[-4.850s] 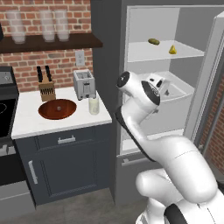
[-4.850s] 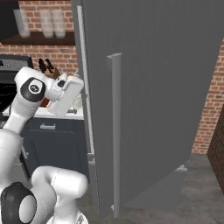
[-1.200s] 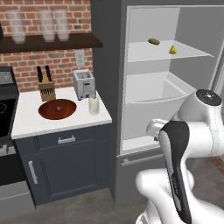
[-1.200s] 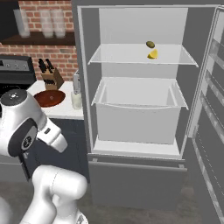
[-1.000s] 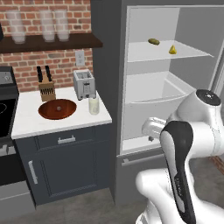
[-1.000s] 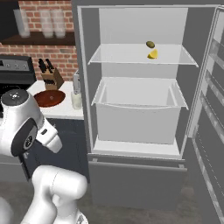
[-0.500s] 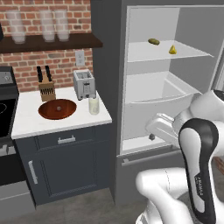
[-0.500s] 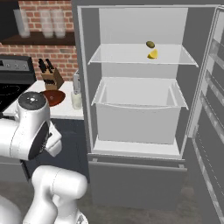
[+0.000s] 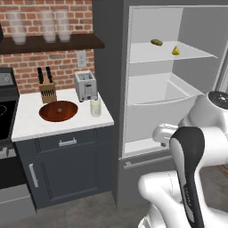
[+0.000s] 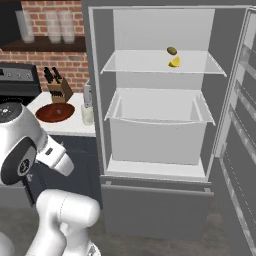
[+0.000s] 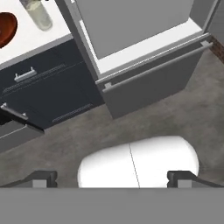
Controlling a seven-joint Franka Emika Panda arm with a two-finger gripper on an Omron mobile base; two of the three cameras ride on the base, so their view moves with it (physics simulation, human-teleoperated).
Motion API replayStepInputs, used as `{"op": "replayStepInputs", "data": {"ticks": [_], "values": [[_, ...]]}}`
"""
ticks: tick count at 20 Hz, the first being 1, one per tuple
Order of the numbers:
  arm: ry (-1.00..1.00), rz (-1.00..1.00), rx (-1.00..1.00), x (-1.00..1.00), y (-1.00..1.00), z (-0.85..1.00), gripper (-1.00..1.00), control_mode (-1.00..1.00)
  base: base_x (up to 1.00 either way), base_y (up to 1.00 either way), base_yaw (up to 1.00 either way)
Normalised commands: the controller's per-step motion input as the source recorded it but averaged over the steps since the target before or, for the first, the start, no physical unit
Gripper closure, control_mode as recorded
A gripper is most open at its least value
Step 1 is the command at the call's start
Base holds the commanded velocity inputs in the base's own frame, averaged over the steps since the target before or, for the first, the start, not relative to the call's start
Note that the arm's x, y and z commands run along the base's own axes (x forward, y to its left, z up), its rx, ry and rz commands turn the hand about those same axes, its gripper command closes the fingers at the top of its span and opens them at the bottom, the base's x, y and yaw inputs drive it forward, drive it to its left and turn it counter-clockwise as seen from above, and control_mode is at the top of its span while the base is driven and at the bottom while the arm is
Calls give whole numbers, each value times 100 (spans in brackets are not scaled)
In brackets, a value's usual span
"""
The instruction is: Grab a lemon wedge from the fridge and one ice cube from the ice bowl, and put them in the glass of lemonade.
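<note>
inside open fridge (image 10: 150, 165), lemon wedge (image 10: 174, 62) sitting on upper shelf (image 10: 130, 62) beside olive-green item (image 10: 171, 50). end effector (image 11: 112, 178) hanging with fingers spread wide, gripping nothing. ice bowl (image 9: 58, 111) and glass of lemonade (image 9: 95, 107) resting on surface (image 9: 26, 124).

From the left base view you look forward and down past the arm at the counter (image 9: 67, 124) and open fridge (image 9: 169, 80). The right base view faces the fridge (image 10: 155, 100) squarely, sharing shelf (image 10: 155, 65) and counter corner. Your hand view points down, high above the floor (image 11: 166, 118) and fridge base
</note>
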Motion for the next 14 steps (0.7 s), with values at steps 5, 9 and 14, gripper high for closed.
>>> {"op": "replayStepInputs", "data": {"ticks": [5,9,14], "values": [[-10,7,-20,-23,-53,0,-100,-100,0,0,0],[-8,12,-1,-24,-30,-13,-100,-100,0,0,0],[0,3,0,-1,0,-5,-100,-100,0,0,0]]}}
